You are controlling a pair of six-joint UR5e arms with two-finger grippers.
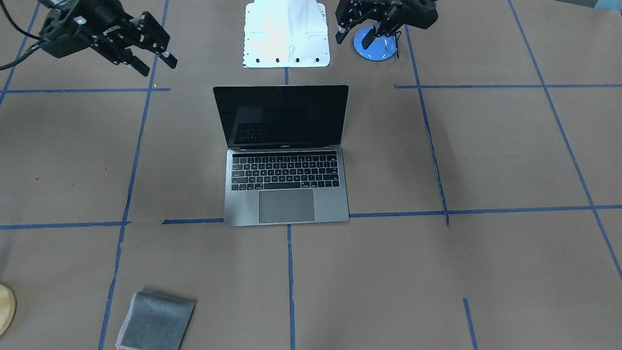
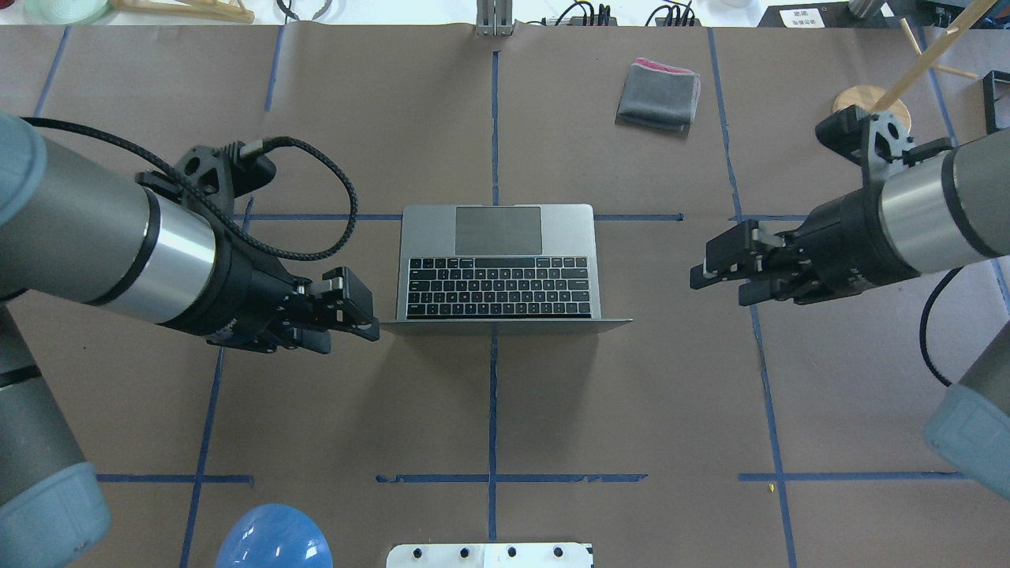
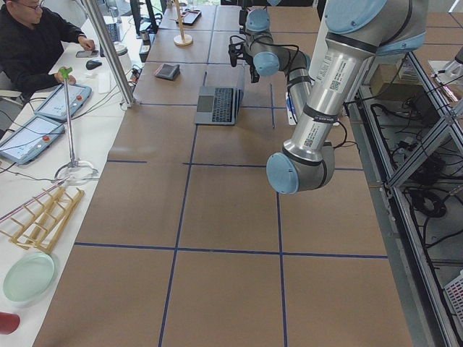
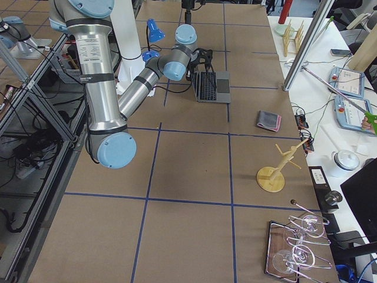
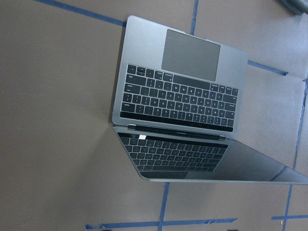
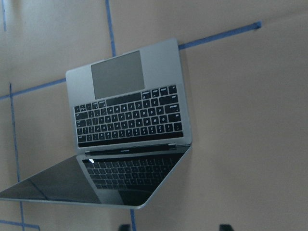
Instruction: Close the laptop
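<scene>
Laptop open at centre of table, screen dark, lid about upright on robot's side. Left gripper just beside lid's left edge, jaws apart, holding nothing. Right gripper off laptop's right side, clear of it, jaws apart, empty.

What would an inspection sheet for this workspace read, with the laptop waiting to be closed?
Surface: brown paper table, blue tape grid.
Job's things: laptop open at the centre, screen dark, untouched.
Clutter: folded grey cloth with a pink edge, well apart from the laptop; wooden stand at the far edge.
End effectors: left end effector and right end effector both open, empty, one on each side of the laptop.
Cables: black braided cable loops off the left wrist, clear of the laptop.
Surroundings: blue domed object and white base plate on the robot's side; person seated at a side bench.
</scene>
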